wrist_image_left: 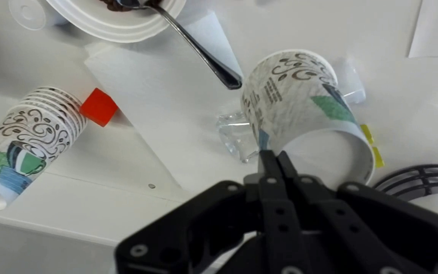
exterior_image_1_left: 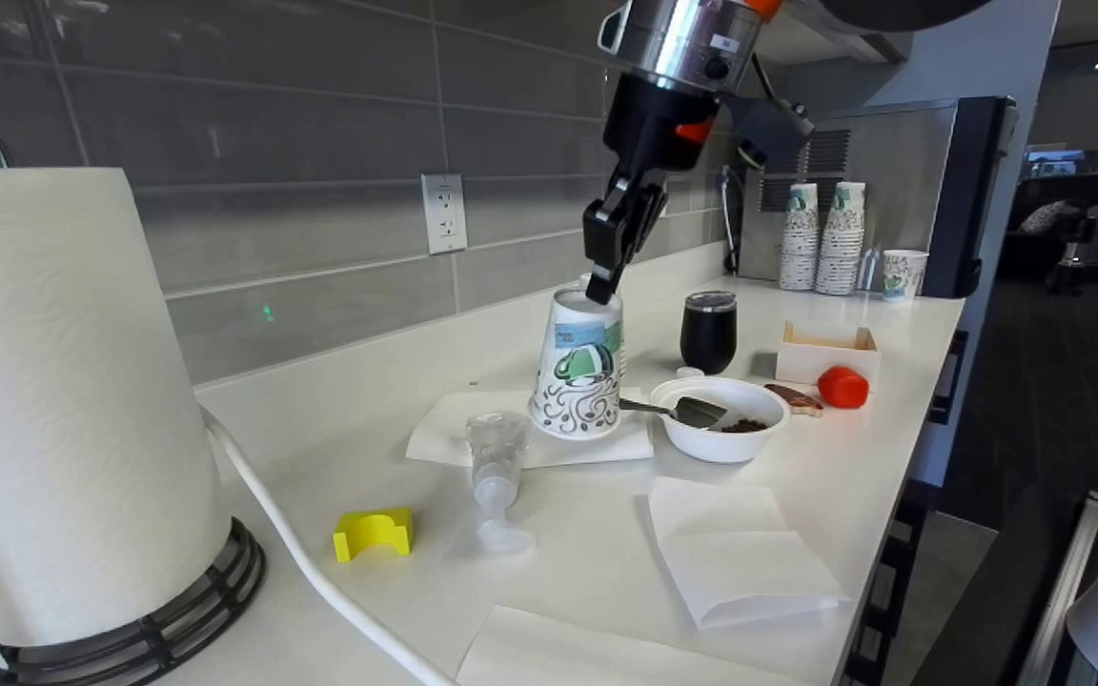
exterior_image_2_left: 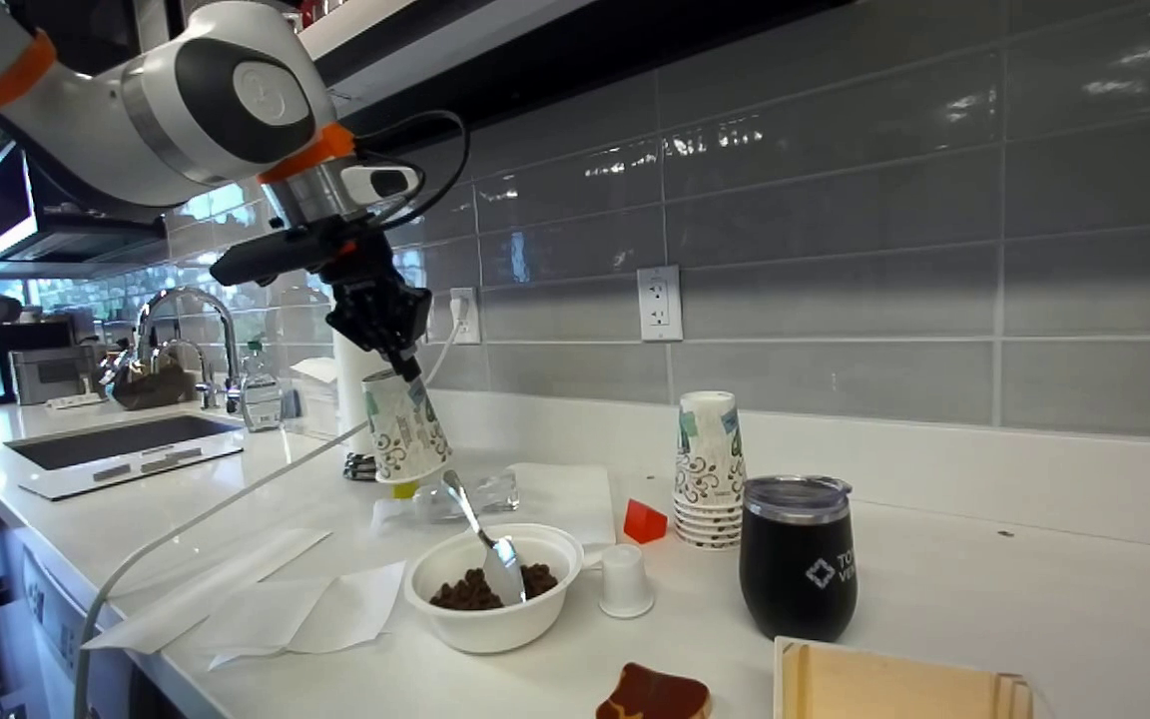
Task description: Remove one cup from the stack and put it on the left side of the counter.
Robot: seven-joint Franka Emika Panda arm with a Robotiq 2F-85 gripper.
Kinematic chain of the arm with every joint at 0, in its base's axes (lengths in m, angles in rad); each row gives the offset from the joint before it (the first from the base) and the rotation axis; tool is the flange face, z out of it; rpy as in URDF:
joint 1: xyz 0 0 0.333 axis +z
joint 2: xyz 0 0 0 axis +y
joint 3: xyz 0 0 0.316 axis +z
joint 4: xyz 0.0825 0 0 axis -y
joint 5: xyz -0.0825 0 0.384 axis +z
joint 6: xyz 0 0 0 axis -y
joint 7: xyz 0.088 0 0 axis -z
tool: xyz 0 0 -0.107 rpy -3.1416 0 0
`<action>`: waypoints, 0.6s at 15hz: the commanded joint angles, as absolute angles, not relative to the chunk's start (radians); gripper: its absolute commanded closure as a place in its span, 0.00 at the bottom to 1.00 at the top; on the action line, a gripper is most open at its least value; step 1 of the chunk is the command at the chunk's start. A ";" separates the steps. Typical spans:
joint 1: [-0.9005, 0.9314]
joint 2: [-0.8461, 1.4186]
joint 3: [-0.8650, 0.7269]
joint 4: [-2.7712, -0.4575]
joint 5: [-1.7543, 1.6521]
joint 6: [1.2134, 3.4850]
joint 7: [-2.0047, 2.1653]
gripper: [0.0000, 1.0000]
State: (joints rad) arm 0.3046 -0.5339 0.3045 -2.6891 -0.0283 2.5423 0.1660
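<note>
The white paper cup [exterior_image_1_left: 579, 372] with the green-teal print hangs upside down from my gripper [exterior_image_1_left: 603, 291], held by the rim of its base. In an exterior view the cup [exterior_image_2_left: 405, 429] is slightly tilted and looks lifted above the counter [exterior_image_2_left: 914, 589]. In the wrist view the fingertips [wrist_image_left: 278, 154] are closed on the base rim of the cup [wrist_image_left: 299, 95]. The stack [exterior_image_2_left: 710, 469] of nested cups stands upside down near the tile wall. It also shows at the left of the wrist view [wrist_image_left: 32, 140]. In an exterior view the held cup mostly hides the stack.
A clear bottle [exterior_image_1_left: 497, 467] lies below the held cup, near a yellow block [exterior_image_1_left: 374, 534]. A white bowl [exterior_image_2_left: 495, 629] with a spoon, a red block [exterior_image_2_left: 645, 521], a white pod [exterior_image_2_left: 625, 581] and the black mug [exterior_image_2_left: 798, 569] stand around. A paper towel roll [exterior_image_1_left: 63, 400] stands nearby.
</note>
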 commanded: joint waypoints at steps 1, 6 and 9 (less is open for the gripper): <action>0.347 -0.476 0.297 -2.659 0.002 2.514 0.108 0.99; 0.360 -0.378 0.313 -2.649 0.001 2.547 0.100 0.99; 0.368 -0.324 0.309 -2.636 0.008 2.562 0.071 0.99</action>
State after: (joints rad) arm 0.3594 -0.3926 0.3139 -2.6731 -0.0150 2.5444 0.1137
